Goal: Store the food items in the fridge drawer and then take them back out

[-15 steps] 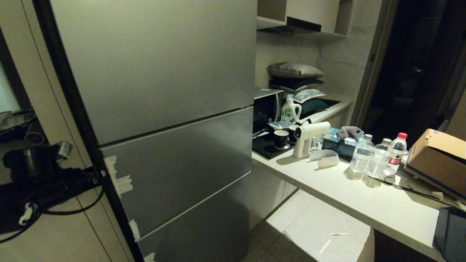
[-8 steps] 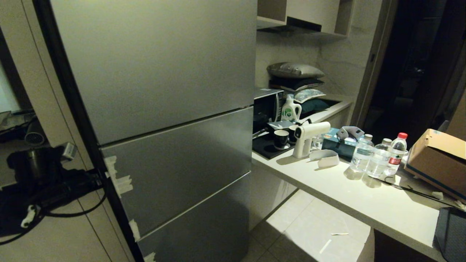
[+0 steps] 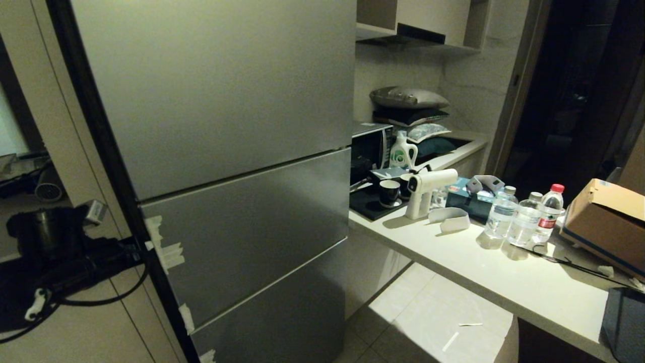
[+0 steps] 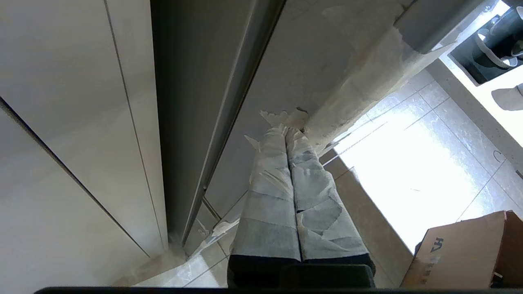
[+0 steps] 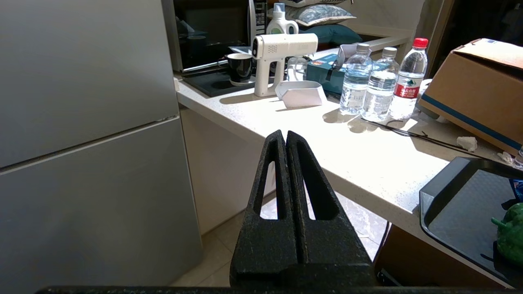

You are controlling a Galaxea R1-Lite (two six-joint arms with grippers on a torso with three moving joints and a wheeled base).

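Dim kitchen, tall grey steel fridge [image 3: 227, 151] fully closed, pale stone counter [image 3: 504, 267] alongside. Left tool [image 4: 291, 131], tape-wrapped, clenched empty at fridge's left edge by taped drawer front [image 3: 242, 227]. Right tool [image 5: 285, 136] clenched, empty, facing counter. Green food item [image 5: 510, 232] on dark tray [image 5: 457, 204]. Fridge drawer interior hidden.

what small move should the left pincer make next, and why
Probably ease the left pincer into the left edge of the middle fridge drawer front to hook it open. Its taped fingers are pressed together, tips at the torn tape by that edge, and every fridge front is closed. The right pincer hangs shut, away from the fridge.
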